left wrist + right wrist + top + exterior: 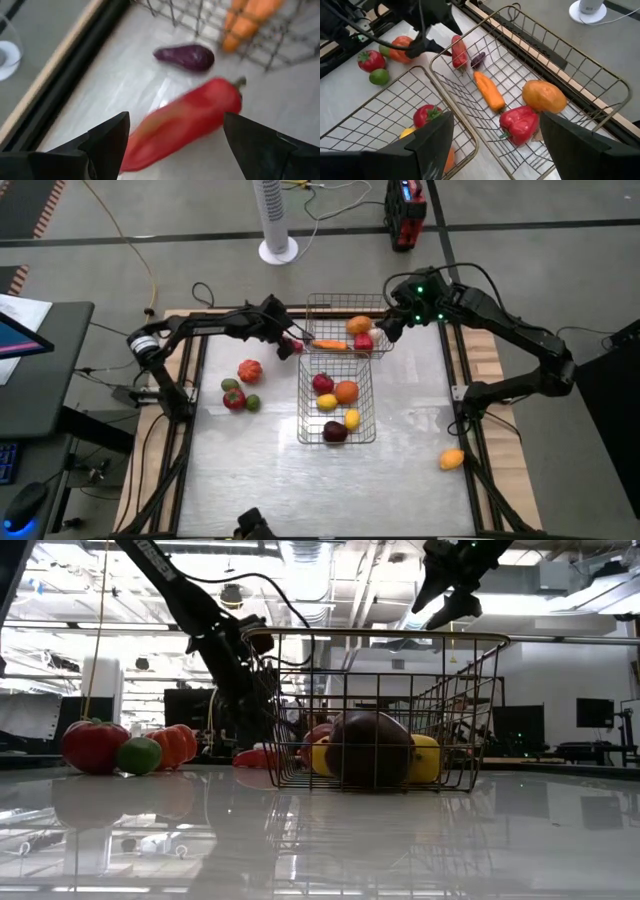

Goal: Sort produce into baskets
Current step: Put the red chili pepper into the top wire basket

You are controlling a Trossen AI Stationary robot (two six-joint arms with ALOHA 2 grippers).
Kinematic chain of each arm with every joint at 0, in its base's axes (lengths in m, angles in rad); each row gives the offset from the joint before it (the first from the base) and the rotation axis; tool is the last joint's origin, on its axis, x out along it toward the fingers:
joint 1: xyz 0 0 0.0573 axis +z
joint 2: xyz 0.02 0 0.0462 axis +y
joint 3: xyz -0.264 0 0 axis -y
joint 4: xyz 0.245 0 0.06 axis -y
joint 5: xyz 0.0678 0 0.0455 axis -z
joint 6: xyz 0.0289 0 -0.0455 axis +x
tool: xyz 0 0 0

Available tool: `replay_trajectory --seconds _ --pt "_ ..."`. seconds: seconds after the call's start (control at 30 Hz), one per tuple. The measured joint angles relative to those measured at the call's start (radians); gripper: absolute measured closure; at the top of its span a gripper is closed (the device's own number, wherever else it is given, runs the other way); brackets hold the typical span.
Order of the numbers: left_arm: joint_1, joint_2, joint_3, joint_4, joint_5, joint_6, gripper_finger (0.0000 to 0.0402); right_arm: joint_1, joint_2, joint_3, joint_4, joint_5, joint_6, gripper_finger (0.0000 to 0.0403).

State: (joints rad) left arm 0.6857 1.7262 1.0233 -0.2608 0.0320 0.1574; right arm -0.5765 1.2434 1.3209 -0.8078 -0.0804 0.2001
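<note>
beside far basket (346,326) — left end effector (172,145) open, red pepper (182,121)

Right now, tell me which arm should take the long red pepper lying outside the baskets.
Left. Its open tool is right over the long red pepper, fingers either side. The right tool, also open, hangs over the far basket, with the mesh wall between it and the pepper.

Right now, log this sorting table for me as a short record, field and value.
far basket: carrot, red pepper, orange fruit
near basket: mixed fruits
left gripper: open, over long red pepper outside far basket
beside it: purple eggplant
right gripper: open, above far basket
loose: red, orange, green pieces at left; orange piece at right
</note>
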Motion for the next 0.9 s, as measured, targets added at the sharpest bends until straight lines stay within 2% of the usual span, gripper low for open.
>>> replay_trajectory --seconds 0.17,0.37,0.63,0.77,0.9 --pt "0.002 0.010 0.000 -0.017 0.061 0.148 0.0096 0.004 0.000 0.000 0.003 0.000 0.009 0.0081" --pt "0.000 0.021 0.001 -0.007 0.061 0.312 0.0096 0.006 0.000 0.000 0.020 0.001 0.013 0.0081" --pt "0.009 0.083 0.001 -0.044 0.052 0.253 0.0101 0.007 0.000 0.000 0.045 0.001 0.020 0.0081" --pt "-0.001 0.086 0.001 -0.052 0.049 0.211 0.0133 0.009 0.000 0.000 0.045 0.002 0.020 0.0081" --pt "-0.012 0.078 0.001 -0.108 0.046 0.164 0.0197 0.009 0.000 0.000 0.045 0.002 0.013 0.0081"
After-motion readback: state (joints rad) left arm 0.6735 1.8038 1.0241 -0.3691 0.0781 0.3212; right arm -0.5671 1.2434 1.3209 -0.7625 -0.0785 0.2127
